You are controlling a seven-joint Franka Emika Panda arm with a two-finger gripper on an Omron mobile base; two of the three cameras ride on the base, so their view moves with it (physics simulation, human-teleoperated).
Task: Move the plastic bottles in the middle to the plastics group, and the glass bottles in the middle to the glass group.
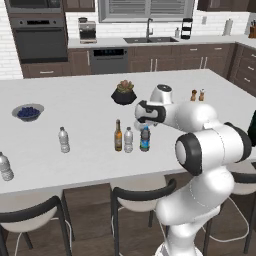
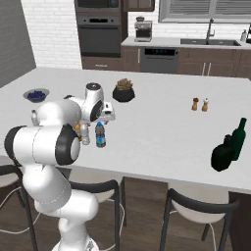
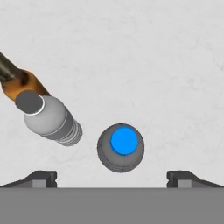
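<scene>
Three bottles stand in a row mid-counter: an amber glass bottle (image 1: 118, 135), a clear plastic bottle (image 1: 128, 140) and a dark blue-capped plastic bottle (image 1: 145, 139). My gripper (image 3: 113, 178) hangs open directly above the blue-capped bottle (image 3: 120, 147), looking down on its cap, with its fingertips (image 3: 41, 178) wide apart and nothing between them. Beside it in the hand view are the clear bottle (image 3: 50, 119) and the amber bottle (image 3: 17, 83). The plastics group (image 1: 63, 139) stands to the left, with another clear bottle (image 1: 5, 166) at the edge. The glass group (image 2: 238, 138) of dark green bottles stands far right.
A potted plant (image 1: 124, 93) sits behind the row. A bowl of blueberries (image 1: 28, 112) is at the far left, and salt and pepper shakers (image 1: 197, 95) stand to the right. Stools (image 1: 142, 192) line the counter's near edge.
</scene>
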